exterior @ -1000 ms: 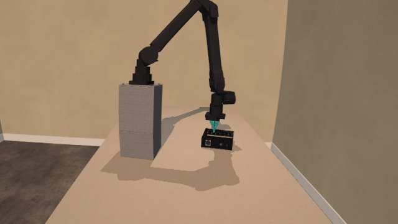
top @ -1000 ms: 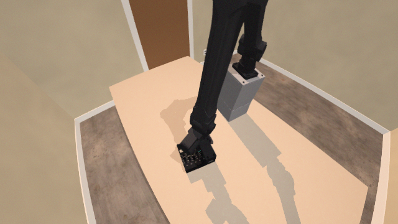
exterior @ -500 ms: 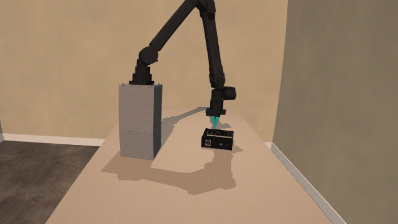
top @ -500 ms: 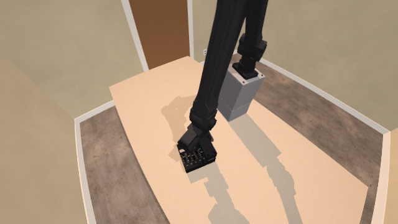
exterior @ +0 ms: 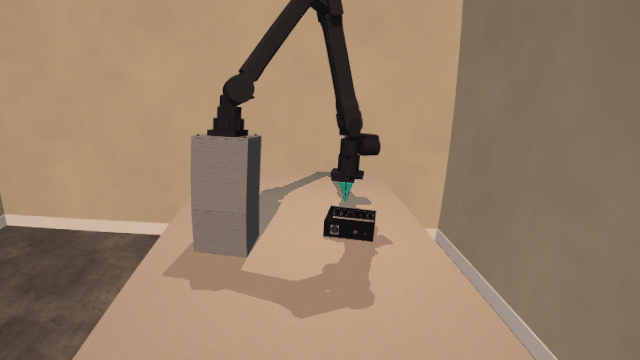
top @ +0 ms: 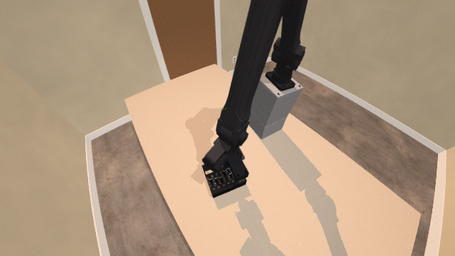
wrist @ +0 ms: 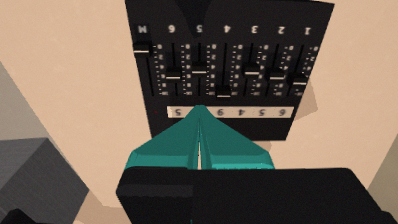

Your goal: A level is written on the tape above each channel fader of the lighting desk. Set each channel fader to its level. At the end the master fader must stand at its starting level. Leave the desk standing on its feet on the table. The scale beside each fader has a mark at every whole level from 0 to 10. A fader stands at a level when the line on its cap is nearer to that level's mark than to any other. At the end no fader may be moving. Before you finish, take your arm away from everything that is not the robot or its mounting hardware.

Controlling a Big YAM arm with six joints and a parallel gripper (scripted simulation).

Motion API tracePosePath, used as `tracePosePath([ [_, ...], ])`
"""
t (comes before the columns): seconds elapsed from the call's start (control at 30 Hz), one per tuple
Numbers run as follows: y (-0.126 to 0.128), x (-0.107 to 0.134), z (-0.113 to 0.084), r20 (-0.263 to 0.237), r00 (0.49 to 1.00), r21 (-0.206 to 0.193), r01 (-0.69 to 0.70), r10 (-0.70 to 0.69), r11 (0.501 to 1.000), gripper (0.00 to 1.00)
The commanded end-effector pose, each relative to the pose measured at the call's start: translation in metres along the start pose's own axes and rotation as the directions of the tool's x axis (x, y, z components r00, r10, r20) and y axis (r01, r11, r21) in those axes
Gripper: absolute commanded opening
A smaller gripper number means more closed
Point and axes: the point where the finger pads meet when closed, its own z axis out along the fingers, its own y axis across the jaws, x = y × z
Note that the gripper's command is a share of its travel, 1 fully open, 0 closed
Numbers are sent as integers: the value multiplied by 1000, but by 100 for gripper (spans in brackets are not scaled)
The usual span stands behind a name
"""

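Observation:
The black lighting desk stands on the table; it also shows in the exterior view and the top view. In the wrist view it has a master fader at the left, marked M, and channel faders marked 6 to 1 toward the right. Their caps sit at different heights: channel 6, channel 5, channel 4, channel 3, channel 2, channel 1. A white tape strip carries the levels. My teal gripper is shut on nothing, its tips over the tape in line with channel 5, hiding some digits. In the exterior view the gripper hangs just above the desk.
The grey pedestal holding the arm's base stands to the left of the desk, a short way off. The table's edge runs close by the desk in the top view.

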Motion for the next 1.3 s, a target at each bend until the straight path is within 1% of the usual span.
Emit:
tracePosePath([
  [0.0, -2, 1, 0, 3, 1000, 0, 5, -5, 1000, 0],
  [0.2, -2, 1, 0, 3, 1000, 0, 5, -5, 1000, 0],
  [0.23, -2, 1, -1, 3, 1000, 0, 5, -5, 1000, 100],
  [0.27, -3, 0, -2, 4, 1000, 1, 5, -5, 1000, 100],
  [0.33, -6, -2, -12, 11, 1000, 14, 5, -6, 1000, 100],
  [0.5, -6, 1, -25, 10, 1000, 12, 1, -1, 1000, 100],
  [0.57, -6, 1, -25, 10, 1000, 12, 1, -1, 1000, 100],
  [0.6, -10, -8, -30, 17, 1000, 23, 15, -16, 1000, 100],
  [0.63, -5, -3, -33, 12, 1000, 14, 12, -12, 1000, 100],
  [0.7, -6, 1, -43, 10, 1000, 12, 1, -1, 1000, 100],
  [0.87, -6, 0, -71, 11, 1000, 14, 4, -5, 1000, 100],
  [0.9, -9, -3, -77, 15, 1000, 20, 7, -7, 1000, 100],
  [1.03, -6, 1, -92, 11, 1000, 14, 1, -1, 1000, 100],
  [1.13, -5, 1, -94, 10, 1000, 13, 2, -2, 1000, 100],
  [1.17, 5, 3, -83, -8, 1000, -21, 11, -11, 1000, 100],
  [1.23, 5, 3, -86, -8, 1000, -21, 9, -10, 1000, 100],
  [1.27, 1, 1, -87, -5, 1000, -15, 8, -8, 1000, 100],
])
